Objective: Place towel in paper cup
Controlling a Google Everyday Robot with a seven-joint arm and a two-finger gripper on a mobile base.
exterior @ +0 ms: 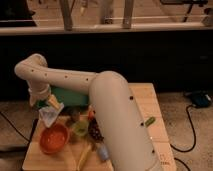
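My gripper hangs at the end of the white arm over the left side of the wooden table. A pale towel hangs from it, just above the far rim of an orange bowl. I cannot make out a paper cup for certain; a small light blue cup-like thing stands near the table's front. The arm's thick white forearm covers the middle of the table.
A teal object lies behind the gripper. A small green cup or bowl, dark red fruit, a yellow-green item and a green item lie on the table. A dark counter and cables surround it.
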